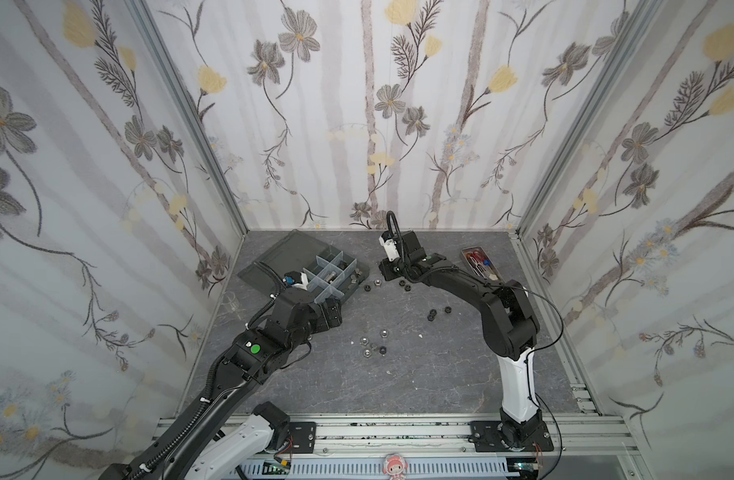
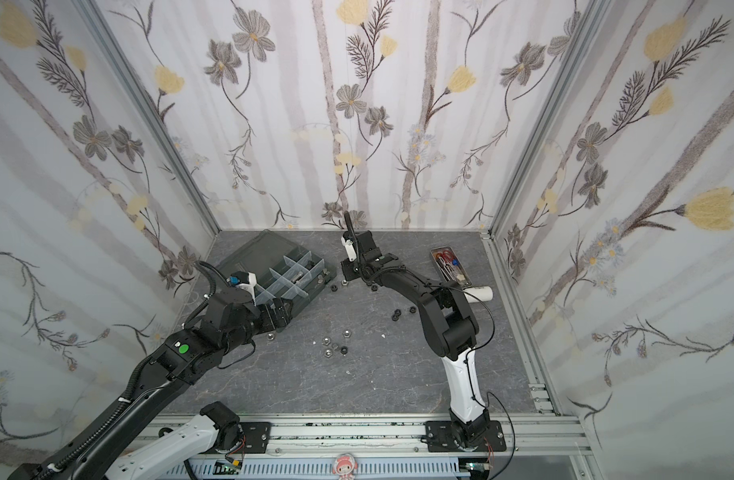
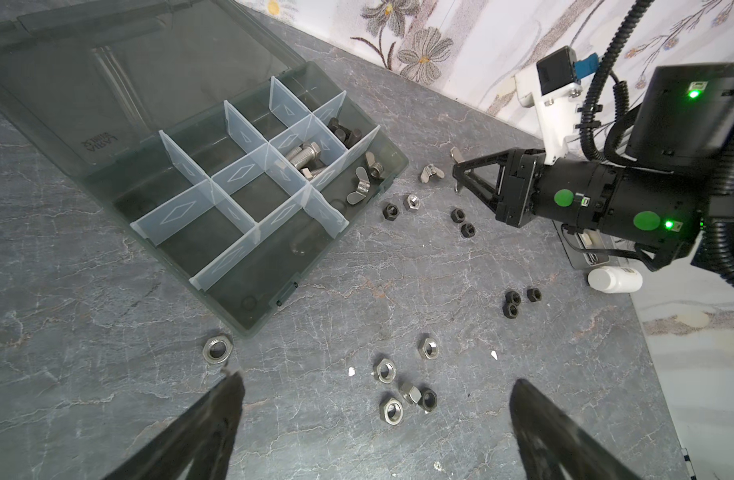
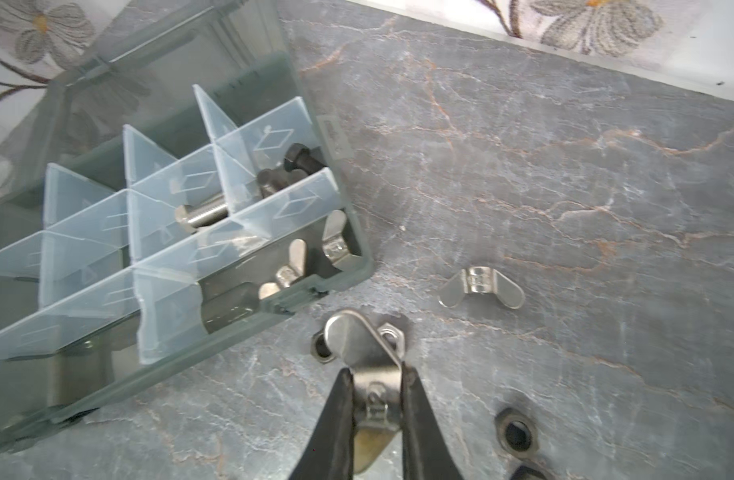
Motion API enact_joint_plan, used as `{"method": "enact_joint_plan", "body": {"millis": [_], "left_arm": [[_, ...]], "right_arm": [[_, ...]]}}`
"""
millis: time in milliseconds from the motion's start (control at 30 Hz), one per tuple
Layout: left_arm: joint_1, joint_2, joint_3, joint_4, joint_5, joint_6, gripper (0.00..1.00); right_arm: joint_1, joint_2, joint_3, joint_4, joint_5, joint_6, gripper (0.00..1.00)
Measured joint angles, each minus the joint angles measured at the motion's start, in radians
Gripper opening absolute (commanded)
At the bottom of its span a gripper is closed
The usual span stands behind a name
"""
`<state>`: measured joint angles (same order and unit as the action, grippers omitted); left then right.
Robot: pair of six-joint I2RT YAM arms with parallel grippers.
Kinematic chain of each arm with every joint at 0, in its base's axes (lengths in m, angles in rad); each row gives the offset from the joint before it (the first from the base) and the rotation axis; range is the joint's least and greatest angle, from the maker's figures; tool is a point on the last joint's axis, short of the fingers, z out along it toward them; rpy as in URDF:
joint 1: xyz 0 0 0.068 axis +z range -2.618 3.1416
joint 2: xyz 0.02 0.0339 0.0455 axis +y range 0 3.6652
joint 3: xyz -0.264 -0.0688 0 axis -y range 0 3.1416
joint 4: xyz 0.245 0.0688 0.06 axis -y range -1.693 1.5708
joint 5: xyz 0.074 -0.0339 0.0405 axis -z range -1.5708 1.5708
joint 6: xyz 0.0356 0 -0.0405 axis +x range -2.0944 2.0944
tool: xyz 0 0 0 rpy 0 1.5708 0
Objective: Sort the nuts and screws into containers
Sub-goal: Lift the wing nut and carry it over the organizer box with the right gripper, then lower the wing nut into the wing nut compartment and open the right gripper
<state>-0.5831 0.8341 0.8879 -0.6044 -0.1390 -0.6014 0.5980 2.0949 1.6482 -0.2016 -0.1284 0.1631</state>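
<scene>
The grey, marble-veined desk [image 1: 398,382] has a wide bare stretch along its near side, so either arm can swing there without sweeping parts. The smoky-grey translucent plastic organizer box [image 3: 249,307] lies at an angle with its lid folded flat open. Its clear dividers stand proud of the rim (a low approach could catch them). The left end effector [image 3: 375,378] hangs spread wide and empty over a cluster of silver hex nuts [image 3: 385,370], probably lined up for a pick. The right end effector [image 4: 375,374] is pinching a silver wing nut [image 4: 357,345] across its hub, one wing poking past the fingertips, just outside the box's corner; that grip should release cleanly. Silver hex-head screws [image 3: 305,156] and black screws [image 3: 344,131] lie in neighbouring compartments. Two more wing nuts [image 4: 299,266] sit in the corner compartment nearest the held one, likely its target. A loose wing nut [image 4: 479,286] and black hex nuts [image 3: 515,301] wait on the desk, one black nut close to the box wall
</scene>
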Motion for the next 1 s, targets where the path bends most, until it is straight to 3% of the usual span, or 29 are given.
{"method": "enact_joint_plan", "body": {"millis": [200,533,1000], "left_arm": [[0.000,-0.031,-0.011,-0.008,-0.007,0.000,1.00],[0.001,-0.058,-0.026,-0.028,-0.018,0.000,1.00],[0.002,-0.072,-0.037,-0.050,-0.019,0.000,1.00]], "right_arm": [[0.042,0.010,0.016,0.011,-0.051,0.041,0.02],[0.093,0.156,0.171,0.020,-0.104,0.095,0.03],[0.097,0.299,0.301,0.026,-0.128,0.151,0.09]]}}
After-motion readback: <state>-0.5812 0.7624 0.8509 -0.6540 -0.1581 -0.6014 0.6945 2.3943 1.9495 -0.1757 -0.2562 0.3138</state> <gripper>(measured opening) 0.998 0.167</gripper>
